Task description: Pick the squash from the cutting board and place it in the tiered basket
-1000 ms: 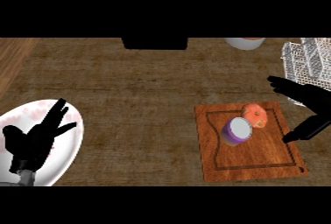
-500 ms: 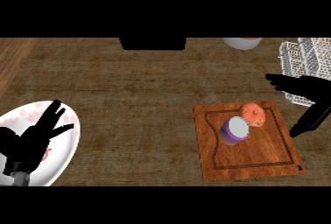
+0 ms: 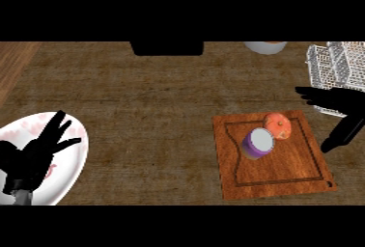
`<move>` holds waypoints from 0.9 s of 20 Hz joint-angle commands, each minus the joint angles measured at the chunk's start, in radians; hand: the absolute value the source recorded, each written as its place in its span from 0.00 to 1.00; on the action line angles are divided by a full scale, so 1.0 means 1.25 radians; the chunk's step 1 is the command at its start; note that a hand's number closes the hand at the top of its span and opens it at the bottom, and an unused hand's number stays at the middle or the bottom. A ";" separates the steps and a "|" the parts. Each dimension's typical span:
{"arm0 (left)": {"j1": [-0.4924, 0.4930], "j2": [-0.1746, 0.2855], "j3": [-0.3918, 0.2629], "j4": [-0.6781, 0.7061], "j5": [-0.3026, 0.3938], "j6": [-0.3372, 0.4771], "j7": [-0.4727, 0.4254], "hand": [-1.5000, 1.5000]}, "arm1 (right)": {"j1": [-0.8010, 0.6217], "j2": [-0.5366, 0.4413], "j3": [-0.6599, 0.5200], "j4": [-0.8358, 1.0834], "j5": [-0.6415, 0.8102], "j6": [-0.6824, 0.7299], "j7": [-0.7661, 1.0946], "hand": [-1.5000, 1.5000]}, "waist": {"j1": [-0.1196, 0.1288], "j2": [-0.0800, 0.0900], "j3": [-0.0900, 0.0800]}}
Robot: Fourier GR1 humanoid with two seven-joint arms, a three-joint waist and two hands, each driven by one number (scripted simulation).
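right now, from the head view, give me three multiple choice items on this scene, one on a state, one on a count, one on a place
1. The right hand is:
A. open and holding nothing
B. shut into a fist
C. curled round something

2. How many things lie on the cutting board?
A. one
B. two
C. four

3. The squash lies at the board's:
A. far right corner
B. near left corner
C. near edge, in the middle

Key:
1 A: its fingers are straight, with nothing in them.
2 B: only the squash and a purple can with a white top are on it.
3 A: it lies by the far right corner, beside the can.
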 commanded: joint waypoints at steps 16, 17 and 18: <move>0.029 0.006 0.045 0.068 -0.042 -0.025 0.029 0.50 | -0.019 0.092 -0.034 0.108 0.105 0.003 -0.098 0.00 | -0.001 0.006 -0.011; 0.015 0.005 0.044 0.053 -0.051 -0.017 0.053 0.50 | 0.014 0.110 -0.029 0.103 0.129 -0.035 -0.136 0.00 | -0.003 0.006 -0.011; 0.031 0.010 0.045 0.043 -0.046 -0.027 0.052 0.50 | -0.014 0.126 -0.016 0.151 0.156 -0.039 -0.147 0.00 | 0.006 0.008 -0.010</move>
